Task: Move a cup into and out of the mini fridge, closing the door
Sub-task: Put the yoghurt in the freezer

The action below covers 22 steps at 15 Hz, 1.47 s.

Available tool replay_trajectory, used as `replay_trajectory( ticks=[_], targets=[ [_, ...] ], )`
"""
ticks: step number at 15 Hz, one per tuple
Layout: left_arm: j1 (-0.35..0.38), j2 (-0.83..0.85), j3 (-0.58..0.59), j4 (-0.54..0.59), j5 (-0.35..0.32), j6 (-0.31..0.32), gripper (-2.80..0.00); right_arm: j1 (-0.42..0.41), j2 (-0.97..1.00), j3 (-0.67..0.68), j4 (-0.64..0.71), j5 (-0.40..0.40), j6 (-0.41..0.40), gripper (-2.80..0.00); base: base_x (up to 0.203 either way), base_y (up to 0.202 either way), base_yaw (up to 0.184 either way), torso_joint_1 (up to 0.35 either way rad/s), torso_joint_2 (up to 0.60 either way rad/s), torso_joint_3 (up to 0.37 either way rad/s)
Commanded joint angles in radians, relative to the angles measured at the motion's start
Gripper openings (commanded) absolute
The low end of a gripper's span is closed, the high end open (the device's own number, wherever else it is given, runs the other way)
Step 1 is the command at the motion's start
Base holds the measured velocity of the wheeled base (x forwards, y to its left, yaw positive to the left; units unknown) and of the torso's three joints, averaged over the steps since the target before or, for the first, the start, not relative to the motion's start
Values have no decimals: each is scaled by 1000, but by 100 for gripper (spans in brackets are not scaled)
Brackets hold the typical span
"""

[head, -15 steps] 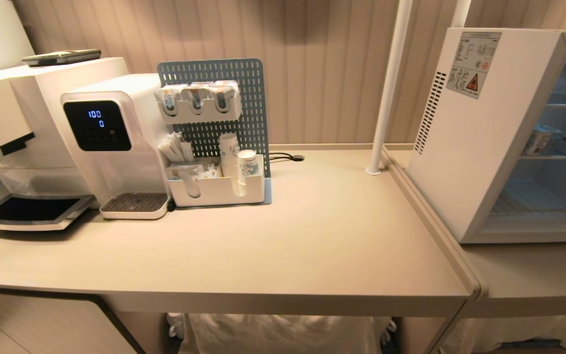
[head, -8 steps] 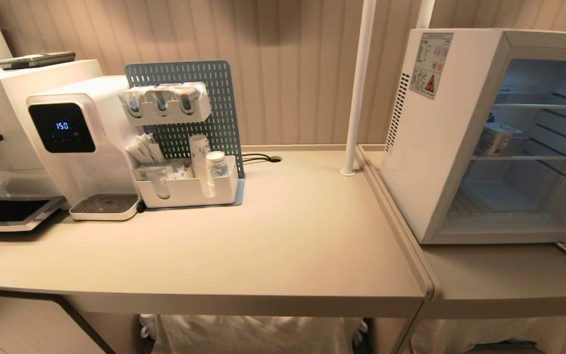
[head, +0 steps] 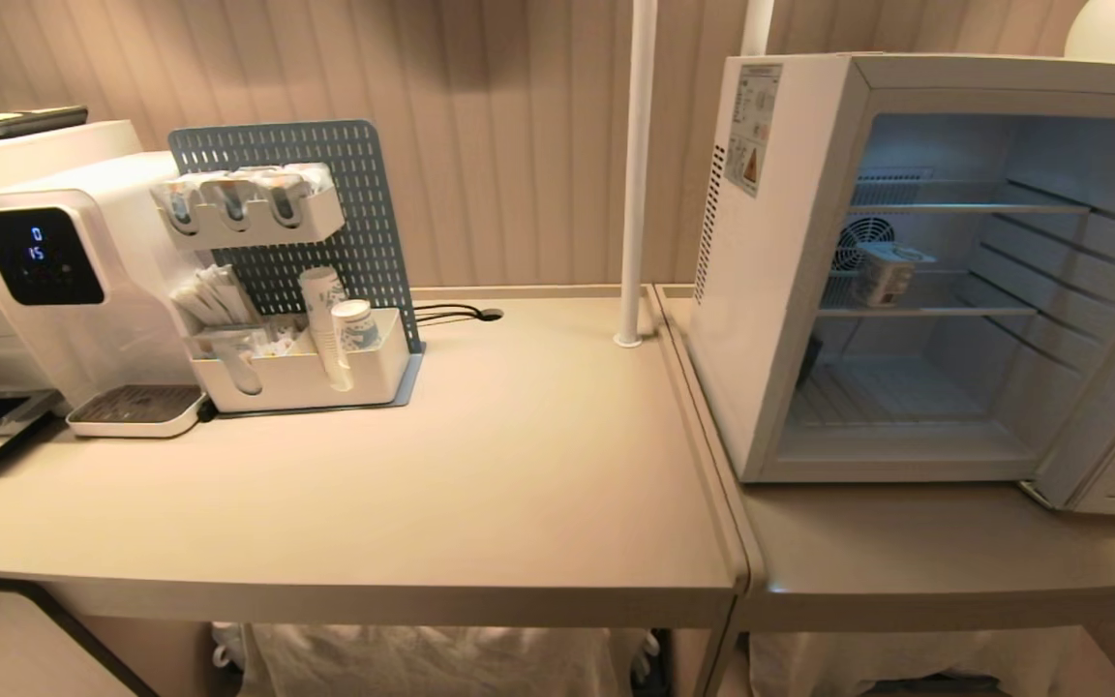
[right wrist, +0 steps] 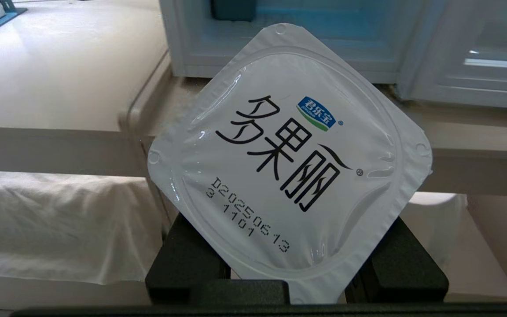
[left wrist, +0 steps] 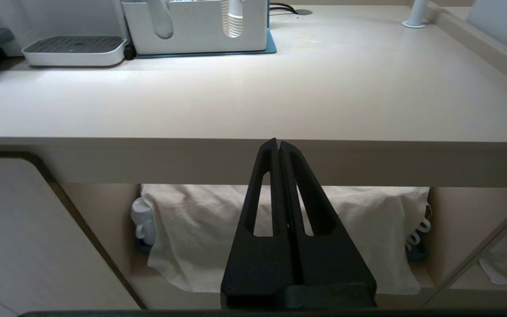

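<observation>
Cup in the right tool, fridge standing open

Cup (right wrist: pixel 288 163), a sealed yoghurt-style pot with a white foil lid, is sitting clamped in the right tool (right wrist: pixel 295 259), whose dark fingers are showing on either side below the lid. It is being held low, in front of the tabletop (head: pixel 519 465) edge and short of the mini fridge (head: pixel 770 290); neither arm is showing in the head view. The left tool (left wrist: pixel 279 147) is clenched on nothing, its two fingers pressed together, parked below the tabletop edge.

The mini fridge is standing at the right on the adjoining surface, its interior lit and its wire shelves bare except for a small carton (head: pixel 885 271) on the middle shelf and a dark object low at the left. The door (head: pixel 1114 426) is hanging wide to the right, only its hinge-side frame in view.

By my reading the step in hand is carrying the cup to the fridge. The next move is likely calling for the right arm to rise over the tabletop edge and reach into the opening, setting the cup upright on a shelf clear of the carton before letting go; the door is to be shut afterwards.
</observation>
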Motion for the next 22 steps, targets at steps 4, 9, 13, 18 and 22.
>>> replay_trajectory(
  ticks=[4,9,13,18,22],
  targets=[
    [0,0,0,-1,0,-1,-280,0,1,0,0,1,0,-280,0,-197,0,1,3,6],
    [0,2,0,-1,0,-1,-280,0,1,0,0,1,-1,-280,0,-194,-1,4,1,1],
    [0,2,0,-1,0,-2,-280,0,1,-2,2,2,-7,-280,0,-183,-4,1,3,1],
    [0,2,0,-1,0,-2,-280,1,25,0,-4,2,-45,-280,0,-14,1,0,2,0],
    [0,2,0,-1,0,-2,-280,1,17,3,-16,1,-48,-280,0,0,0,0,0,0]
  ],
)
